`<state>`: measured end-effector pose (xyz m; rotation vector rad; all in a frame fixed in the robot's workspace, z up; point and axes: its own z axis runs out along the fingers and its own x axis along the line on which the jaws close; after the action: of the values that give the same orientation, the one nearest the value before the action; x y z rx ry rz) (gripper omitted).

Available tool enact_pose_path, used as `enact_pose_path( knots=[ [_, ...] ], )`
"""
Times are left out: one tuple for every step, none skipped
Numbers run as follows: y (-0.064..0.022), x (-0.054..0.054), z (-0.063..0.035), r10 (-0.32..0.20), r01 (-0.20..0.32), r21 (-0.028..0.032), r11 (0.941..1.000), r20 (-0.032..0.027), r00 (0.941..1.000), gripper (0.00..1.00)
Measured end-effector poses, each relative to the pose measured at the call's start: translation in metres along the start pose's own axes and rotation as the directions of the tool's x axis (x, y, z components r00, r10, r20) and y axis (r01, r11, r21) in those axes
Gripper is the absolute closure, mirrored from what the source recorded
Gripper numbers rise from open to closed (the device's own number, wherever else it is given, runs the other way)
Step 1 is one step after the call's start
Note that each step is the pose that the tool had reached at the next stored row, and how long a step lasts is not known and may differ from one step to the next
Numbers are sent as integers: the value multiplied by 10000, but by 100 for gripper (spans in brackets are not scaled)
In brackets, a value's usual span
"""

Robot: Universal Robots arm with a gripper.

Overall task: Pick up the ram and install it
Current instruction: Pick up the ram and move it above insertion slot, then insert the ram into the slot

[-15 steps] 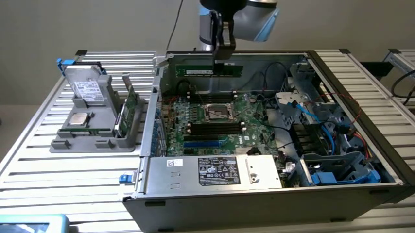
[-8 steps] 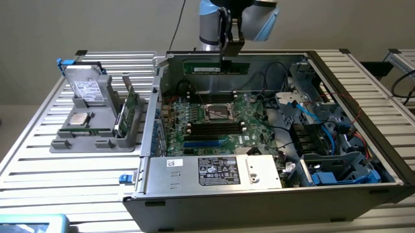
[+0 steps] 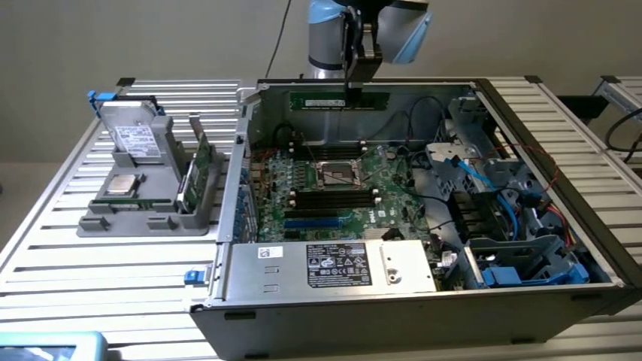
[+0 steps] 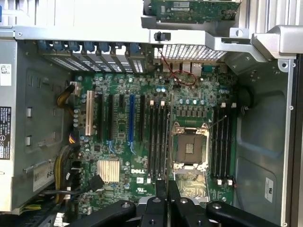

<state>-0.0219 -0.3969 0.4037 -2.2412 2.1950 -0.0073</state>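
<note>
Green ram [image 3: 316, 101] clamped in closed pincer [image 3: 353, 95] over case [image 3: 401, 320]; carry step. Seating likely needs squaring to a slot [image 4: 158, 137].

The arm [image 3: 323, 41] reaches straight down from above, its gripper [image 3: 349, 92] pinched nearly together on the ram [image 3: 316, 100].

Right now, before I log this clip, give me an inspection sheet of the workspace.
Surface: slatted metal table, carrying an open computer case.
Job's things: ram held level above the case; memory slots empty.
Clutter: grey parts holder at the exterior view's left, with a drive and another green stick.
Grippers: gripper shut on the ram.
Cables: yellow and black cables inside the case.
Surroundings: plain wall; second table at the exterior view's right.
</note>
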Motion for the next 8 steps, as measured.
enact_pose_path(
  knots=[
    [0,0,0,-1,1,-6,10000,0,10000,87],
    [0,0,0,0,0,-11,10000,0,10000,87],
    [0,0,0,1,-1,-12,10000,0,10000,87],
    [0,0,0,1,-1,-12,10000,1,10000,87],
    [0,0,0,1,-1,-12,10000,0,10000,87],
    [0,0,0,1,-1,-12,10000,1,10000,87],
    [0,0,0,1,-1,-12,10000,1,10000,87],
    [0,0,0,1,-1,-12,10000,0,10000,87]
  ],
)
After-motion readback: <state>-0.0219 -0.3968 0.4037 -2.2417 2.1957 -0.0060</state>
